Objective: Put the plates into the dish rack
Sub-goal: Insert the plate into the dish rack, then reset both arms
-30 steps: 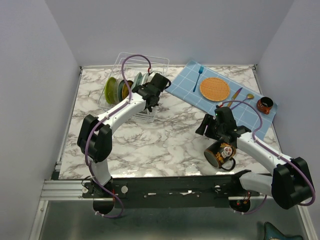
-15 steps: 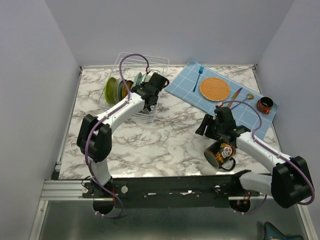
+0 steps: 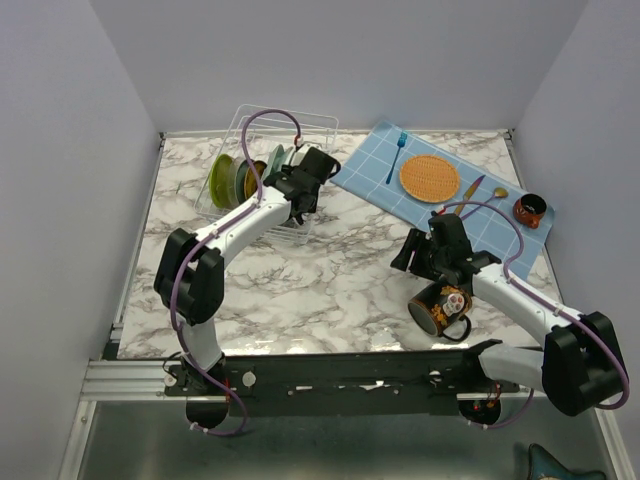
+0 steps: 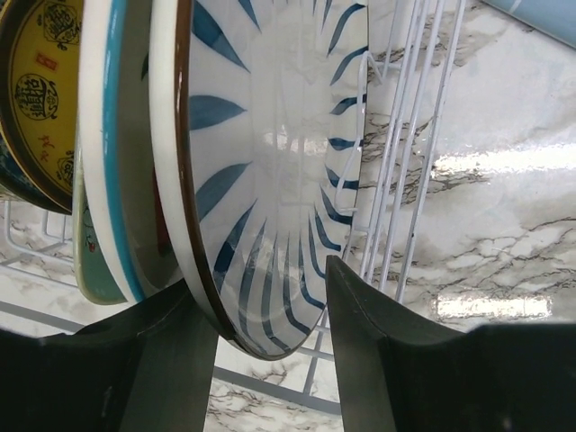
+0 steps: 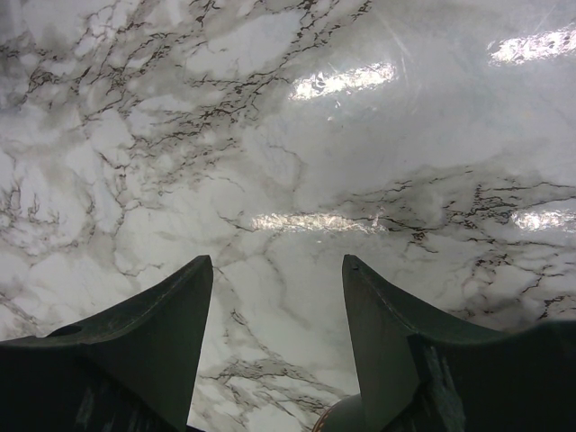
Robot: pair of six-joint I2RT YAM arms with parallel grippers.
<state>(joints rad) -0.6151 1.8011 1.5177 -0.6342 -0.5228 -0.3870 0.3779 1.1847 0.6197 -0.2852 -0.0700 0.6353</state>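
Several plates [image 3: 240, 178] stand on edge in the dish rack [image 3: 290, 122], at the back left of the marble table [image 3: 330, 275]. The left wrist view shows three of them side by side. One is a yellow plate [image 4: 36, 90] with dark round marks. One is a pale plate [image 4: 99, 180] with a teal stripe on its edge. The last is a striped plate [image 4: 279, 162] with blue leaf shapes and a brown rim. All three look smooth, shiny and hard. The rack is made of thin white wires.

The left gripper [image 4: 261, 274] has one dark finger on each side of the bottom of the striped plate, which sits upright in the rack. The fingers are opening to let it go. The right gripper [image 5: 275, 258] is spread wide and holds nothing. It hangs over the table near a black mug [image 3: 440, 305].

No plate shows outside the rack. There are only an orange woven mat [image 3: 429, 177], a fork, a knife, a spoon and a small pot on a blue checked cloth [image 3: 375, 165]. So the job looks almost done.
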